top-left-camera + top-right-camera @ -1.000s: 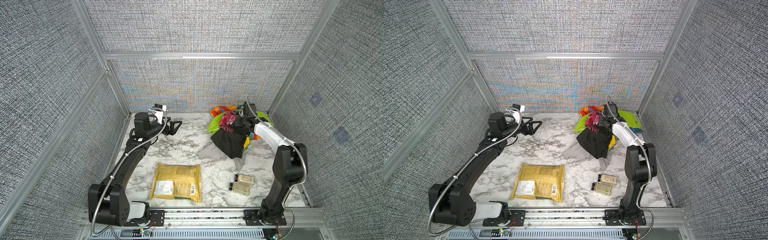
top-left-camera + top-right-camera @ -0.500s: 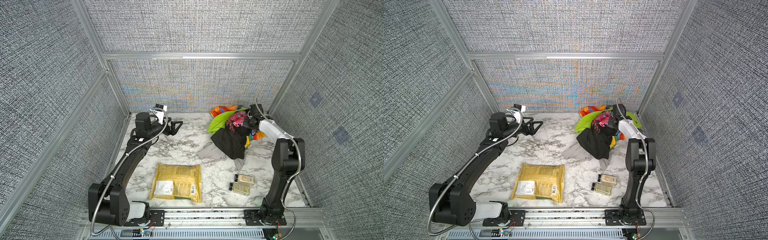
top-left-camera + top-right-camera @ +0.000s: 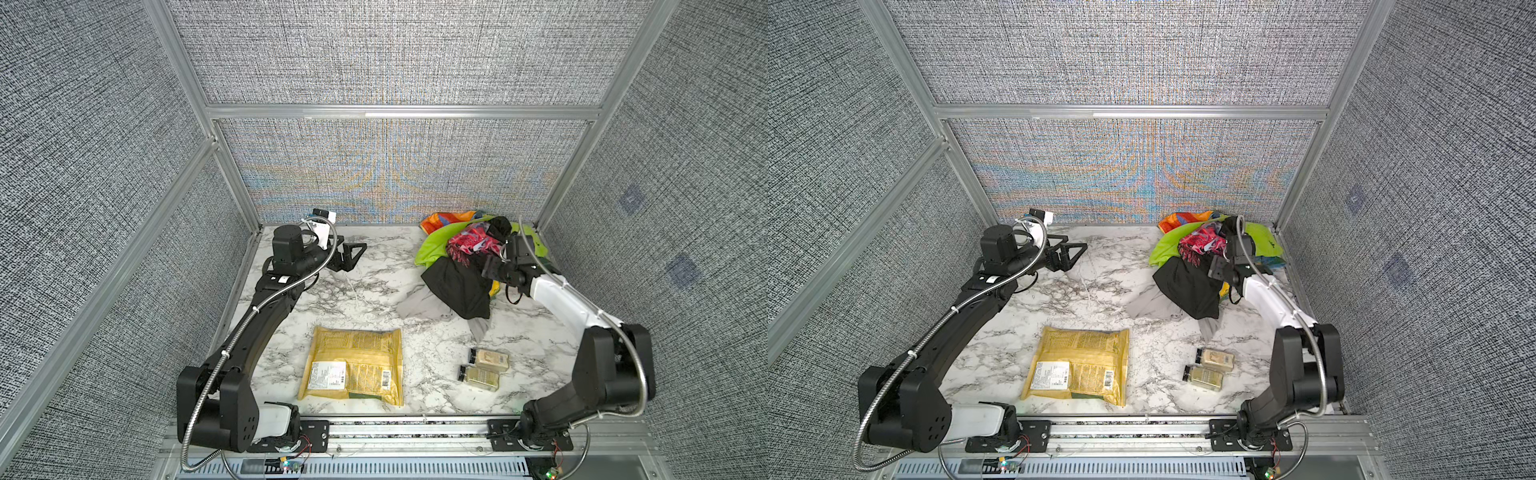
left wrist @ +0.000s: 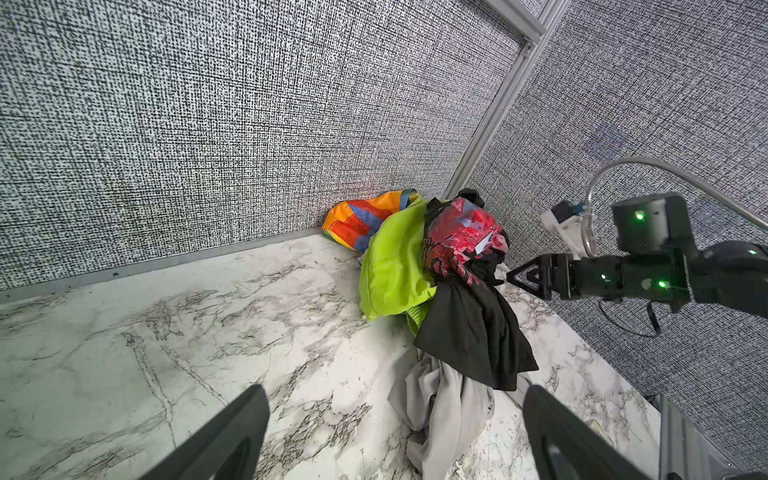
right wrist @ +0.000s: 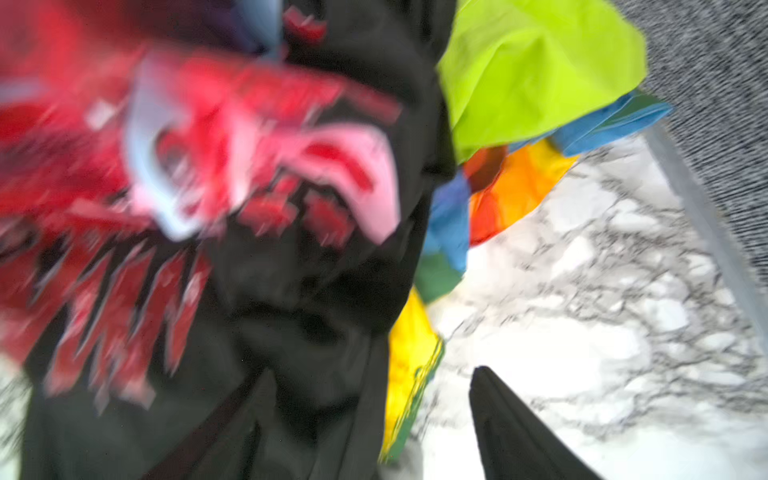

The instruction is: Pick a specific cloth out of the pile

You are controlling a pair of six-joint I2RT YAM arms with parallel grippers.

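The pile [image 3: 434, 249] [image 3: 1165, 249] sits in the back right corner: lime green, orange-blue and a black garment with red print [image 3: 457, 286] on top. The light grey cloth [image 3: 419, 305] [image 3: 1148, 305] [image 4: 444, 399] lies on the table with its far part under the black garment. My right gripper [image 3: 489, 271] [image 3: 1216, 269] [image 5: 374, 386] is at the pile's right side, open, its fingers apart against the black garment and holding nothing. My left gripper [image 3: 353, 253] [image 3: 1073, 255] [image 4: 392, 419] hangs open at the back left, facing the pile from a distance.
A yellow package [image 3: 353, 365] lies flat at the front centre. Two small bottles [image 3: 484, 368] lie at the front right. Textured walls with aluminium posts close in the marble table [image 3: 374, 291] on three sides; the pile is tight against the back right corner.
My right gripper has gone from shut to open, letting go of the black garment, and has pulled back to the pile's right side. The left arm has not moved.
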